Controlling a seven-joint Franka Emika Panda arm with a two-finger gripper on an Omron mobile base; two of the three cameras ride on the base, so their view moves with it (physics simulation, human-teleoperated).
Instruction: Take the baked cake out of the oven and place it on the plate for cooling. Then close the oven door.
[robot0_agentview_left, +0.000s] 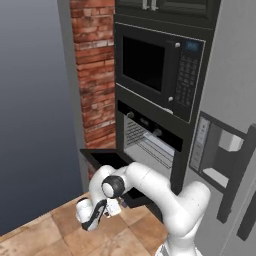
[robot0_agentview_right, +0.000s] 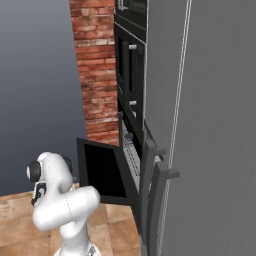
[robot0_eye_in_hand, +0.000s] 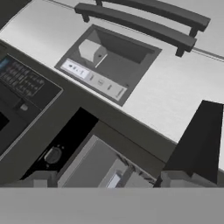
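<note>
The black wall oven (robot0_agentview_left: 150, 142) stands with its cavity and wire racks showing. Its drop-down oven door (robot0_agentview_left: 102, 159) hangs open and near level; in the right base view the oven door (robot0_agentview_right: 102, 172) shows its dark inner glass. My gripper (robot0_agentview_left: 100, 215) hangs low over the floor, in front of the door's outer edge, toward its right end. In the hand view my gripper (robot0_eye_in_hand: 107, 181) is open, its fingertips (robot0_eye_in_hand: 41, 178) wide apart with nothing between them, aimed at the oven (robot0_eye_in_hand: 94, 166) and one round knob (robot0_eye_in_hand: 52, 155). The baked cake is hidden. The plate is out of view.
A black built-in microwave (robot0_agentview_left: 150, 65) with a keypad sits above the oven. A grey fridge (robot0_agentview_left: 230, 125) with a dispenser (robot0_eye_in_hand: 105, 65) and dark bar handles (robot0_agentview_right: 150, 195) stands to the right. A brick pillar (robot0_agentview_left: 95, 75) rises left of the oven, over a tiled floor (robot0_agentview_left: 55, 235).
</note>
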